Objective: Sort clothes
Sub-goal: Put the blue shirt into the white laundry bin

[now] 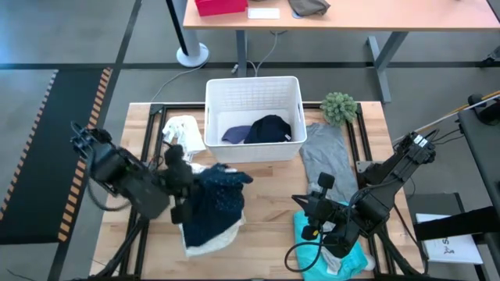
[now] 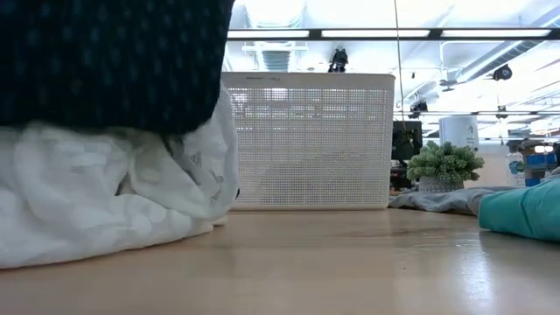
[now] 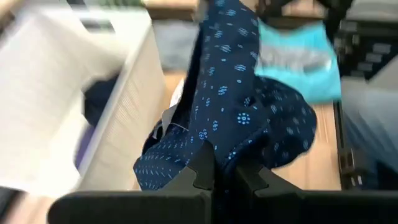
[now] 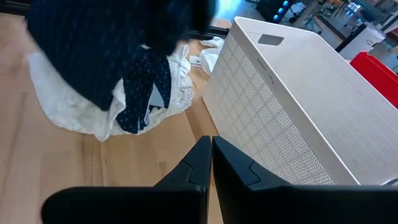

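My left gripper point(image 1: 189, 178) is shut on the navy dotted shirt point(image 1: 217, 195), left of the table's middle. The shirt drapes over a white shirt point(image 1: 209, 238); in the low view the navy shirt point(image 2: 105, 61) hangs above the white one point(image 2: 96, 201). My right gripper point(image 1: 311, 204) is shut and empty above the turquoise piece point(image 1: 332, 246) at the near right. The grey tee point(image 1: 324, 156) lies flat, right of the white basket point(image 1: 254, 87). Dark pieces point(image 1: 267, 129) lie in the basket. A small white cloth point(image 1: 183, 129) lies left of it. My left gripper pinches a bunched fold of the navy dotted shirt point(image 3: 219, 140) between its two fingers, coming at a slant from the table's left. The shirt is drawn up at the hold and hangs slack from it. Its lower part rests on the white shirt.
A potted green plant point(image 1: 338, 108) sits at the far right, beside the basket's corner. Bare wood point(image 1: 269, 211) lies between the two arms. A desk with a red box point(image 1: 221, 6) stands beyond the table.
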### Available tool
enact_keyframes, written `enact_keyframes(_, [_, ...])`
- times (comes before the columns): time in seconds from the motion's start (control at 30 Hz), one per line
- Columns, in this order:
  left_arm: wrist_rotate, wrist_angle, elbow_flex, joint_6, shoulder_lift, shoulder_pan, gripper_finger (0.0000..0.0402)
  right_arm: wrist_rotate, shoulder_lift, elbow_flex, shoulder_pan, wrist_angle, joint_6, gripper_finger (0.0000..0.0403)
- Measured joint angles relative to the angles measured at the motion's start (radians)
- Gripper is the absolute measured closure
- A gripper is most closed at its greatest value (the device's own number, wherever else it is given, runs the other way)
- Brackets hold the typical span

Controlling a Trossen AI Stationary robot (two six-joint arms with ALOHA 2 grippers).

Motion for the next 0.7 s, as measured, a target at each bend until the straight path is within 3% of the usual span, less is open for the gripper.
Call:
enact_keyframes(0.3, [-0.204, 0.031, 0.195, 0.219, 0.000, 0.051, 0.0401, 0.000, 0.000, 0.000, 0.000, 0.000, 0.000, 0.0403])
enact_keyframes(0.7, [-0.207, 0.324, 0.350, 0.693, 0.001, 0.227, 0.0402, 0.000, 0.000, 0.000, 0.000, 0.000, -0.003, 0.0403])
